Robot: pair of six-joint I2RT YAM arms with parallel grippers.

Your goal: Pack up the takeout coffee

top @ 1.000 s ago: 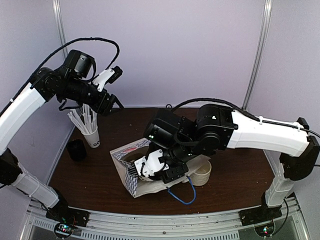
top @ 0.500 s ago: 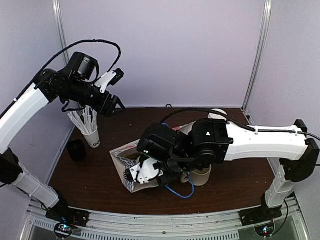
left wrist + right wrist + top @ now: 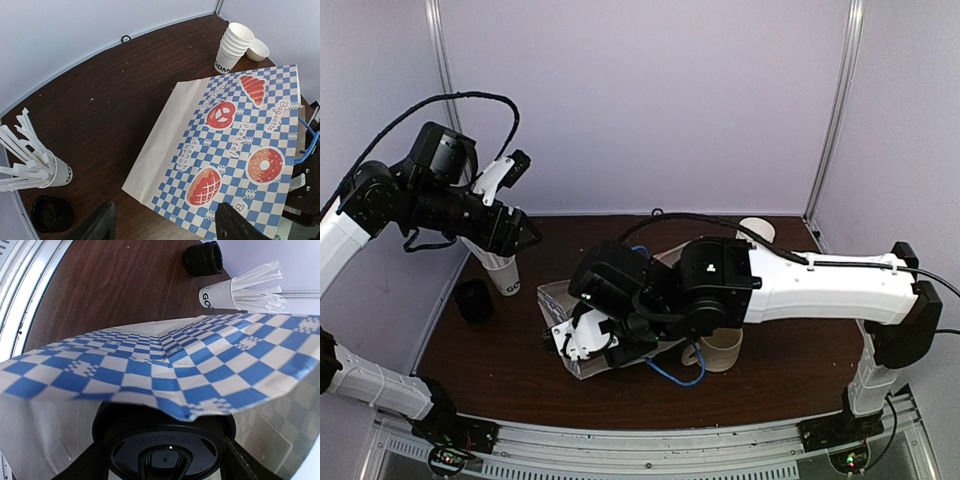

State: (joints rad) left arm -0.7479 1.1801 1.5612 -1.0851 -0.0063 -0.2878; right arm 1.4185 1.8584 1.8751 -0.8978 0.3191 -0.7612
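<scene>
Top view: right gripper [image 3: 582, 340] sits at the mouth of the paper bag [image 3: 555, 305], which lies on its side mid-frame. The left gripper [image 3: 525, 232] hangs aloft at 9 o'clock, above the straw cup [image 3: 502, 272]. Left wrist view: its fingers are spread and hold nothing. The bag face reads "Baguette", "Pretzel" and "French bread" beside pastry pictures, and the stack of lidless cups [image 3: 232, 42] stands at 1 o'clock. Right wrist view: the fingers pinch a takeout coffee cup [image 3: 165, 452] by its sides at 6 o'clock, its black lid embossed "CAUTION HOT", just under the bag's checked edge. The straw cup is lettered "GO". Step judged: cup entering the bag. Next move – push deeper past the sagging edge, then release. No second coffee is visible.
</scene>
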